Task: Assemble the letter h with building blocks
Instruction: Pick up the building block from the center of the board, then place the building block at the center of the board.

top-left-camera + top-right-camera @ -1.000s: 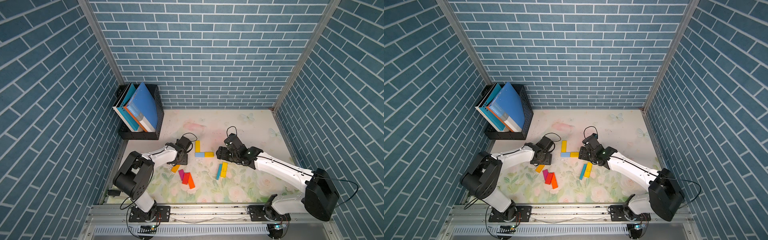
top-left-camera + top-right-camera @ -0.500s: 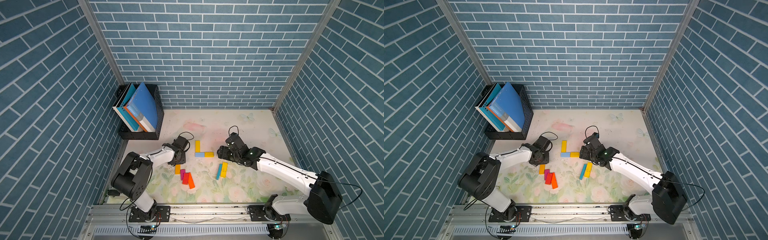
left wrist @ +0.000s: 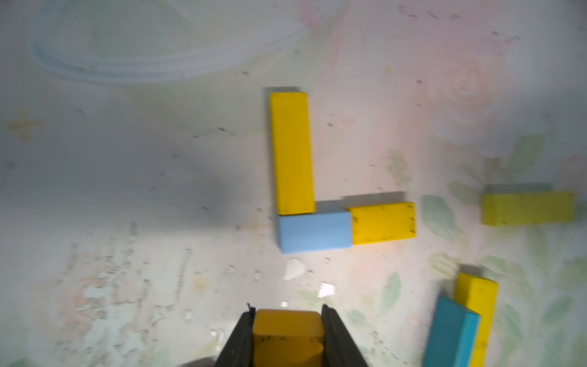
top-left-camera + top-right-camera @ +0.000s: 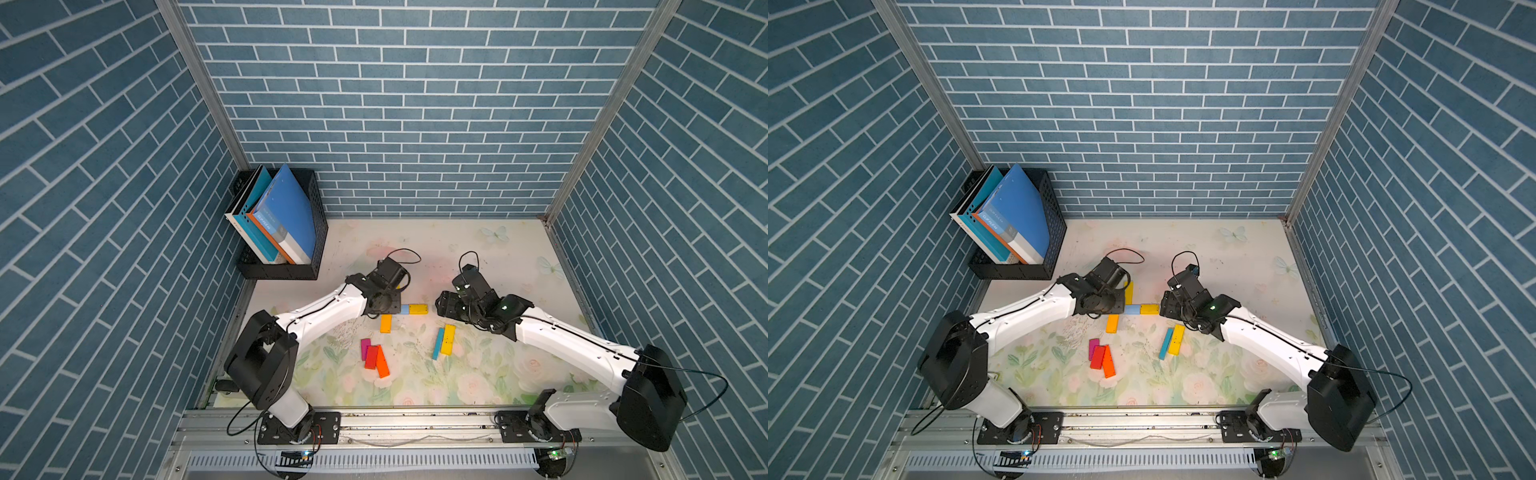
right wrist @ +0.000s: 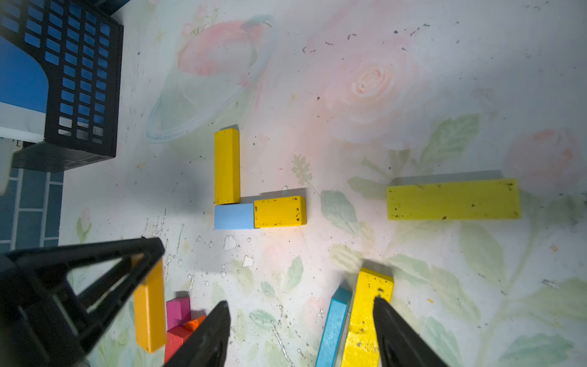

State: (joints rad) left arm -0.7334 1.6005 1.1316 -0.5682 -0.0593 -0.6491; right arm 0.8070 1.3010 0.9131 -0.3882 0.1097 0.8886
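Note:
My left gripper is shut on an orange-yellow building block, which in a top view sits just in front of the light blue block. A yellow block, that light blue block and a short yellow block form an L on the mat. My right gripper is open and holds nothing. It hovers over a teal block and a yellow block lying side by side. Another yellow block lies apart on the mat.
Magenta, red and orange blocks lie together nearer the front. A black rack with big blue books stands at the back left. Brick-pattern walls close in three sides. A metal rail runs along the front.
My left gripper has shut on the orange-yellow block and carried it right and back, to just in front of the light blue block. The right gripper has hardly moved.

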